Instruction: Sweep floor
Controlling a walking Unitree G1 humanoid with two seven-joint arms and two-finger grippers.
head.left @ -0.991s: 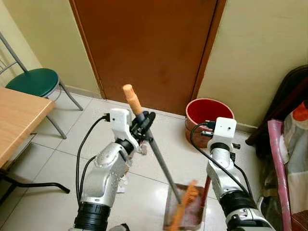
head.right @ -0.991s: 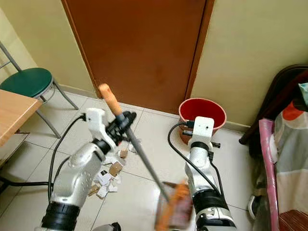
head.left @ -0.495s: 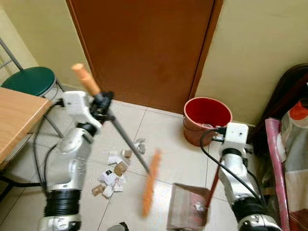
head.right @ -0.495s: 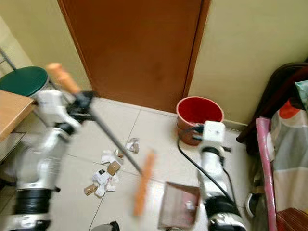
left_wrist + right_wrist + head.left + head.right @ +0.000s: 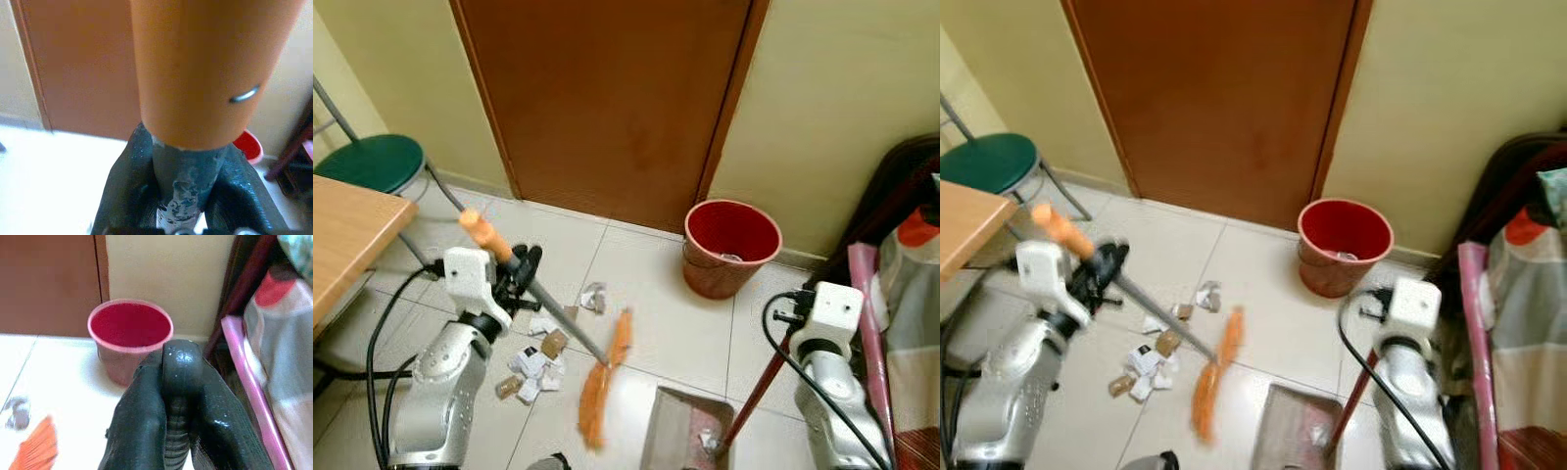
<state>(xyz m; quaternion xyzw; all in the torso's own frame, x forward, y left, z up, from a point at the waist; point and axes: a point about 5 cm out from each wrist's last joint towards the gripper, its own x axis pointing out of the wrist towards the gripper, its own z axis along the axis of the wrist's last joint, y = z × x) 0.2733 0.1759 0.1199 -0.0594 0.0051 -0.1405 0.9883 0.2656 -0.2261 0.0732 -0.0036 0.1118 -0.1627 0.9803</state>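
Both grippers are gripping sweeping tools above the tiled floor [image 5: 656, 313].
The right gripper [image 5: 177, 396] is clenching the dustpan [image 5: 680, 441] handle; the left gripper [image 5: 519, 269] is clasping the broom [image 5: 597, 392], its bristles beside paper scraps [image 5: 538, 352], red bucket [image 5: 732, 245] beyond.

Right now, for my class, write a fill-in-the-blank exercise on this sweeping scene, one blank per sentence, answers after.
1. The left gripper is shut on the handle of the ____.
2. The bucket beside the door is coloured ____.
3. The paper scraps lie on the ____.
4. The right gripper holds the handle of the ____.

Answers: broom; red; floor; dustpan
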